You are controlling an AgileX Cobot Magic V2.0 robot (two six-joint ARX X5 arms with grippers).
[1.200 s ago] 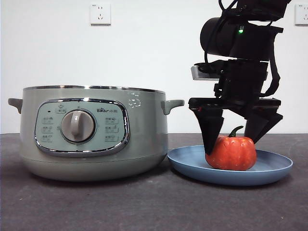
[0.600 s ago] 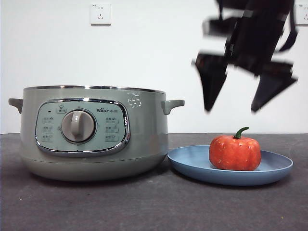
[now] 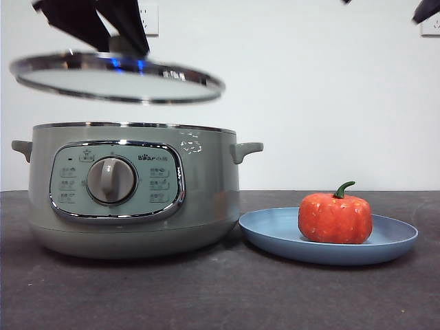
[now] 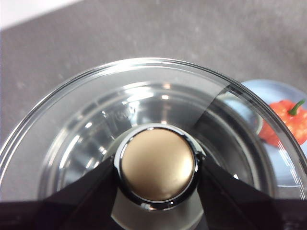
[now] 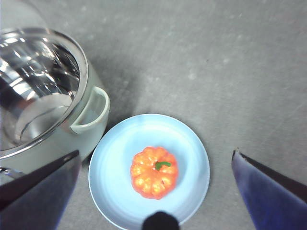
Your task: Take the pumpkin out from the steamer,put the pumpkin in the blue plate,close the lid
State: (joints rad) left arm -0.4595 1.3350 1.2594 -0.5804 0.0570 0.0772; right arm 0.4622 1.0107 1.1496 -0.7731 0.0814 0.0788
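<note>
The orange pumpkin (image 3: 335, 218) with a green stem sits in the blue plate (image 3: 275, 232), right of the steamer (image 3: 130, 189). It also shows in the right wrist view (image 5: 154, 172) in the plate (image 5: 110, 177). The steamer stands open (image 5: 38, 91). My left gripper (image 3: 110, 31) is shut on the knob (image 4: 157, 165) of the glass lid (image 3: 113, 77), holding it slightly tilted a little above the steamer. My right gripper (image 5: 153, 191) is open and empty, high above the plate; only its tips (image 3: 426, 8) show at the front view's top right.
The dark grey table (image 3: 220, 289) runs in front of the steamer and plate. A white wall with sockets (image 3: 143, 19) is behind. The steamer's side handle (image 3: 246, 149) points toward the plate.
The right gripper let go of the pumpkin and rose out of the front view. The left gripper has brought the lid in over the steamer from the upper left.
</note>
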